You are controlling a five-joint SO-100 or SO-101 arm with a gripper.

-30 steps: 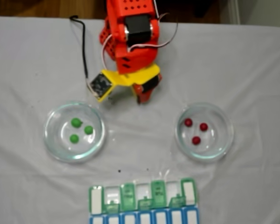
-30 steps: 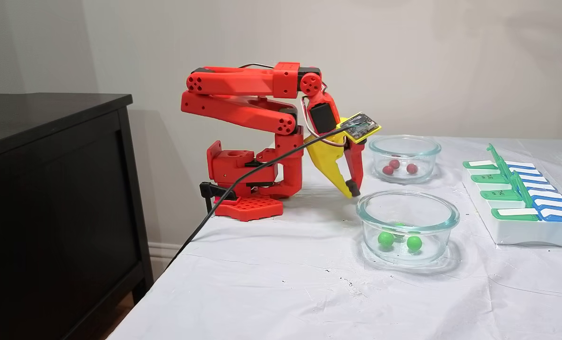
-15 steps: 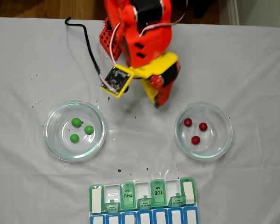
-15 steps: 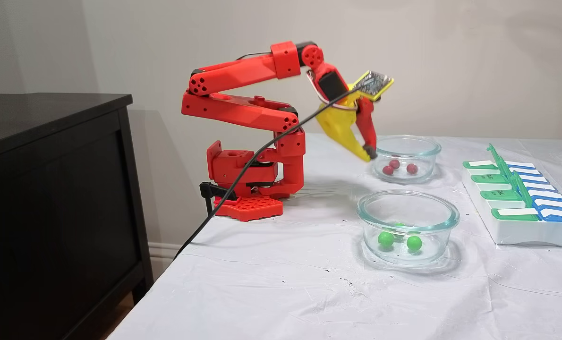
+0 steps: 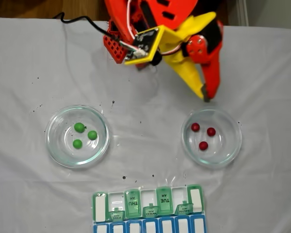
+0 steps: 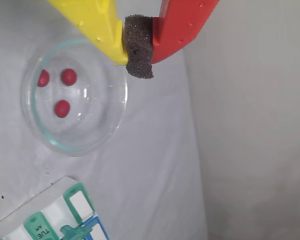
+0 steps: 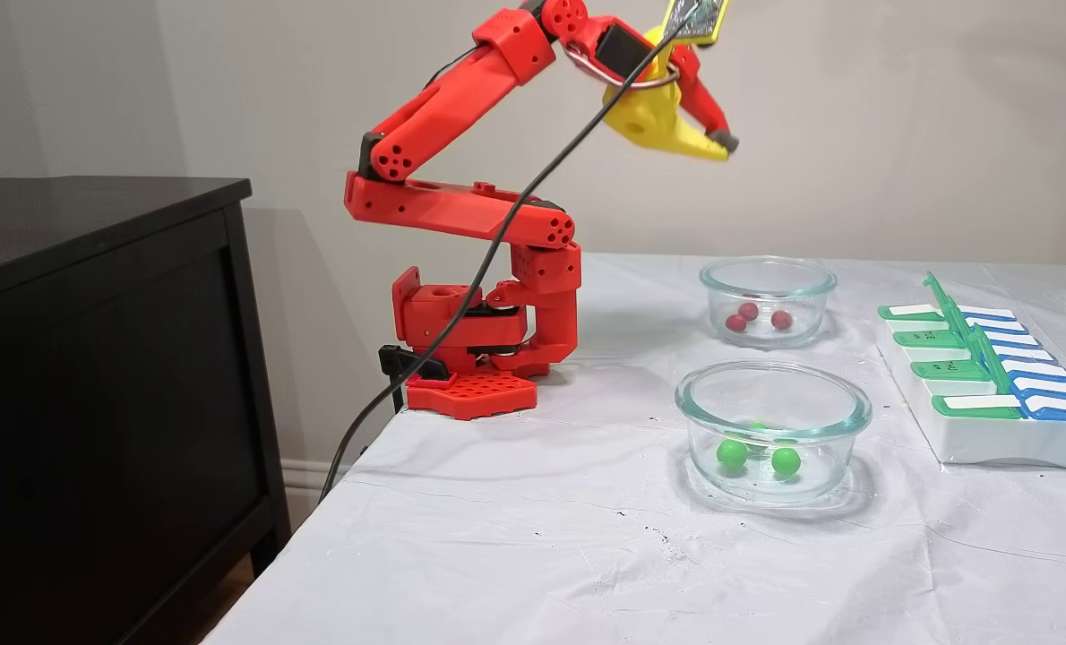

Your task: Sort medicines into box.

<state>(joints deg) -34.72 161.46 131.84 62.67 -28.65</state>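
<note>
Medicines: 3 glossy red balls (image 5: 203, 134) in round glass dish (image 5: 235, 141), 3 green (image 5: 82, 135) in other.
Claw (image 6: 139, 47): closed on its own foam pad, holding nothing.

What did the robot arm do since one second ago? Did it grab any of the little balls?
No. The gripper went from low on the table between the dishes to high in the air, swinging toward the dish with the red balls. Its jaws are shut on nothing. The three red balls, three green balls in their dish and the pill box stayed put.
</note>
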